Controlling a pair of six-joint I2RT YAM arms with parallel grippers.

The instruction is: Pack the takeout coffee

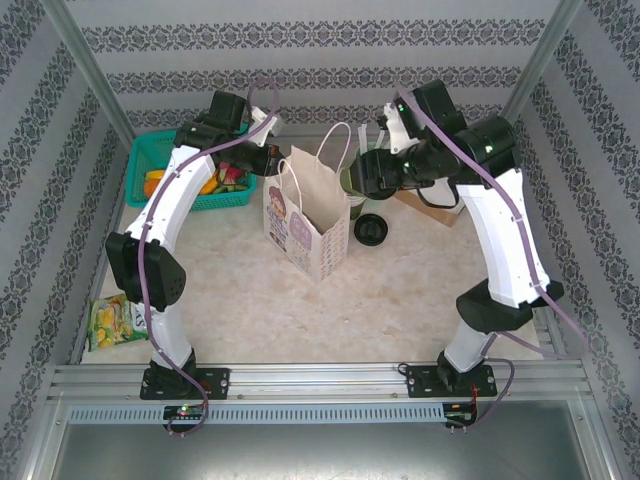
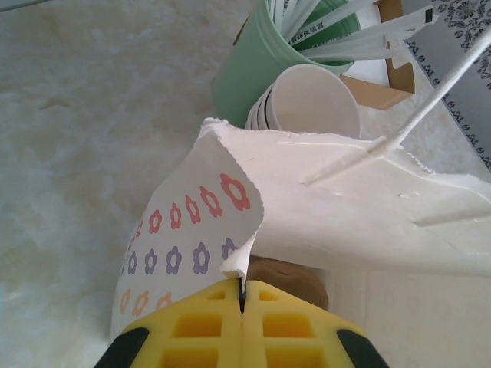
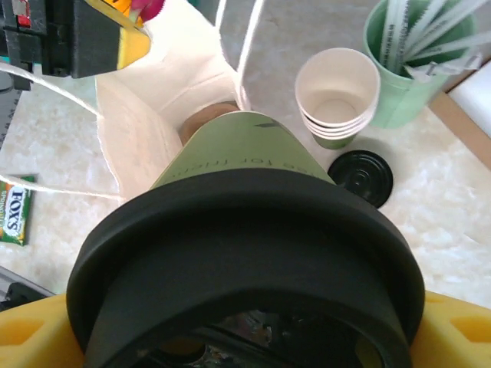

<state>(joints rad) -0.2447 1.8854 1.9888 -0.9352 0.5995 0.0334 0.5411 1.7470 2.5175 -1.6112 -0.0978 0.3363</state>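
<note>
The takeout coffee (image 3: 238, 165) is thin paper: light, easily dented at mid-wall and stiffest at the rolled rim under its black lid (image 3: 245, 253). That band is probably the safest place to hold it. A hard squeeze could pop the lid, and I cannot tell whether it holds liquid. The right fingers (image 3: 454, 330) stand wide, one on each side of the lid end, clamped on the cup. It hangs off the surface, toward the far right, just beside the mouth of the paper bag (image 3: 134, 130).

The cup's long axis runs from the lid at the wrist to the narrower base. The base points down and away into the bag's opening, so the cup is clearly tilted.

The left fingers (image 2: 207, 330) are pressed together on the bag's torn rim and hold it open. A brown item (image 3: 205, 116) lies inside the bag. To the right of the bag are a stack of cream cups (image 3: 336, 92), a loose black lid (image 3: 360, 178) and a green tumbler (image 3: 410, 84).
</note>
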